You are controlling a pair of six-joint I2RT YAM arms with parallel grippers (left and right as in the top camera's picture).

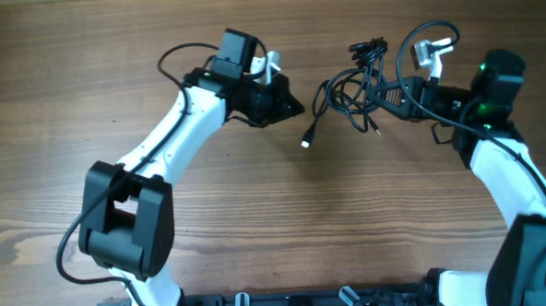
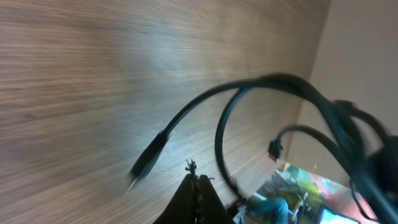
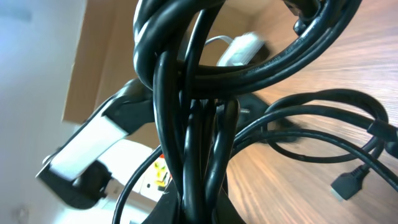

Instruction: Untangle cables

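Judged from the lie of things, barely begun. Nearest the robot, across the table (image 1: pixel 257 218), shows only the two arms reaching out toward 12 o'clock. Further out, just off the middle toward 2 o'clock, shows one loose plug (image 1: pixel 307 140) hanging above the wood, with a single strand running from it toward 1 o'clock into the bunch; looks to be the only length at all freed.

A little beyond, at 12 o'clock, finds the left gripper (image 1: pixel 294 106) pinched fully together with nothing between its fingers. Through its own camera, looks onto the plug and a curve of cord hanging ahead above the wood, both apart from the tips. Across at 2 o'clock, finds the right gripper (image 1: pixel 389 97) clamped tight on the cables (image 1: pixel 355 83), with a thick sheaf of strands running down between its fingers in the wrist view.

Farthest out, between 1 and 2 o'clock, shows the cables bunched in overlapping loops with a small knot at the far edge, crossing one another, none laid out alone. Cannot tell how many cords make up the bunch.

Left to do, by this reckoning: nearly everything. Needs each cord drawn out of the bunch and laid apart, starting most likely with the strand ending in the loose plug
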